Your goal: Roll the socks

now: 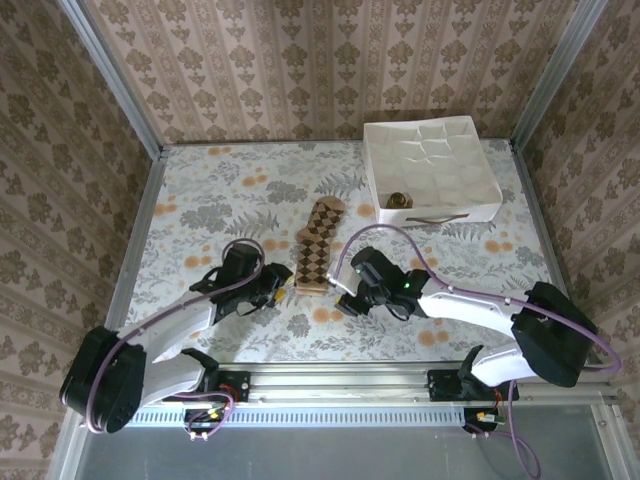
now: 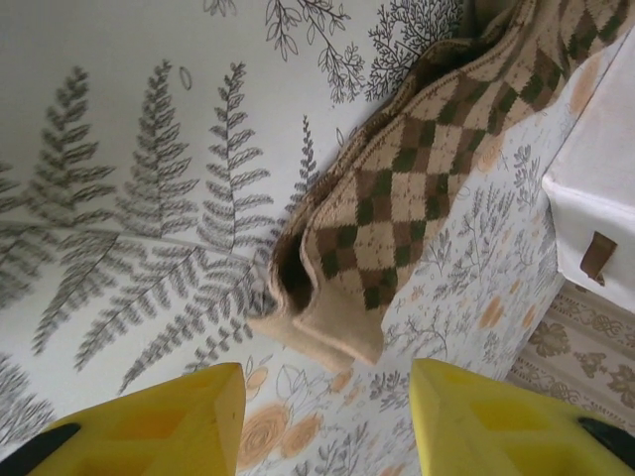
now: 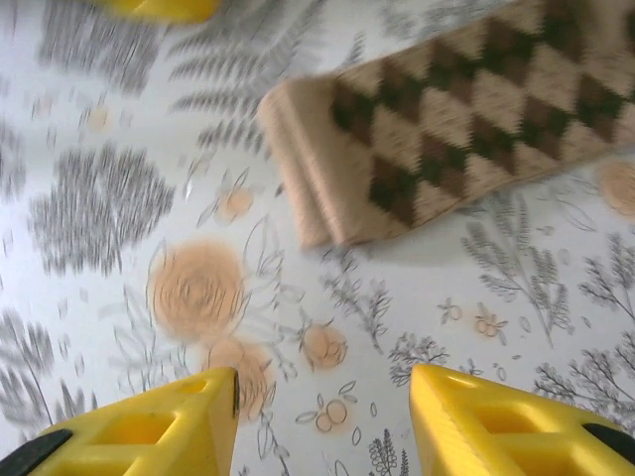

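Observation:
The brown-and-cream argyle sock point(image 1: 318, 248) lies flat on the floral table, its cuff end toward the arms. My left gripper point(image 1: 282, 283) is open just left of the cuff. In the left wrist view the cuff's open mouth point(image 2: 298, 283) sits just ahead of my left gripper point(image 2: 327, 416), with nothing between the yellow fingers. Right of the cuff, my right gripper point(image 1: 347, 302) is also open. The right wrist view shows the sock point(image 3: 456, 139) ahead of my empty right gripper point(image 3: 322, 416). A small brownish bundle point(image 1: 398, 200) rests in the white box; its pattern is too small to tell.
The white box point(image 1: 440, 150) stands at the back right, its corner point(image 2: 595, 188) close beside the sock. Patterned walls and metal rails enclose the table. The left gripper's yellow finger point(image 3: 159, 8) pokes into the top of the right wrist view.

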